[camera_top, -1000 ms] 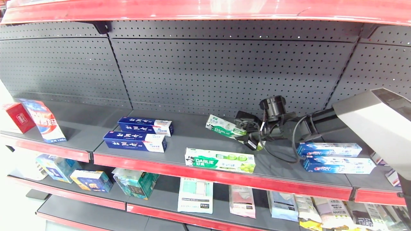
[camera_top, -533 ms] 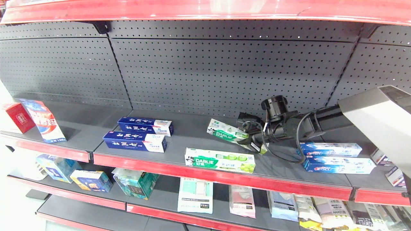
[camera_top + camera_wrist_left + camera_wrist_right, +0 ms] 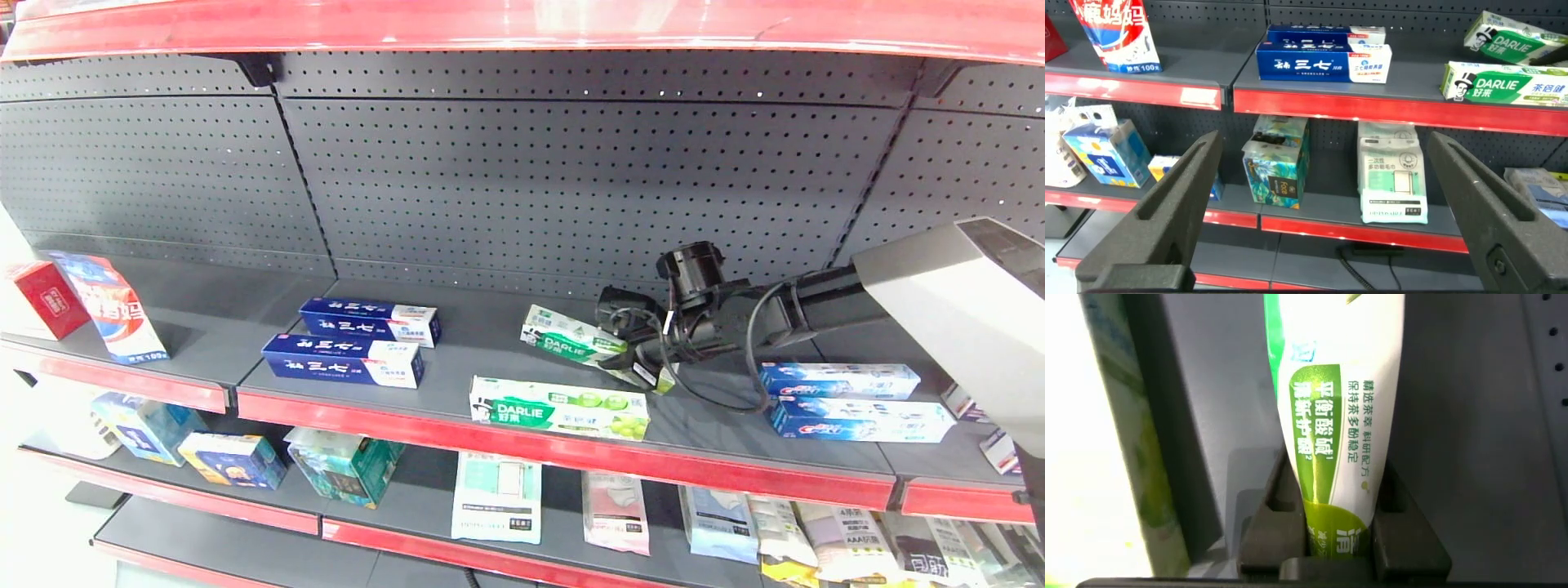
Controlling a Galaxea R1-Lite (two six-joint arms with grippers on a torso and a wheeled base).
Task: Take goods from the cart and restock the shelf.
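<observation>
My right gripper (image 3: 639,363) is shut on one end of a green toothpaste box (image 3: 569,340), held low over the middle shelf (image 3: 482,347) behind a second, matching green box (image 3: 559,406) at the shelf's front. In the right wrist view the held box (image 3: 1331,416) runs away from the gripper (image 3: 1339,535), with the other green box (image 3: 1123,449) beside it. I cannot tell whether the held box touches the shelf. My left gripper (image 3: 1323,220) hangs open in front of the shelves, holding nothing.
Two dark blue toothpaste boxes (image 3: 359,339) lie left of the green ones and two blue-white boxes (image 3: 849,400) to the right. A red box and an upright pouch (image 3: 110,306) stand far left. Bare shelf remains behind the boxes. Lower shelves hold packets and boxes (image 3: 1278,163).
My right gripper has lowered the green box slightly and shifted it a little to the left, closer behind the front green box. The left gripper has stayed open and still.
</observation>
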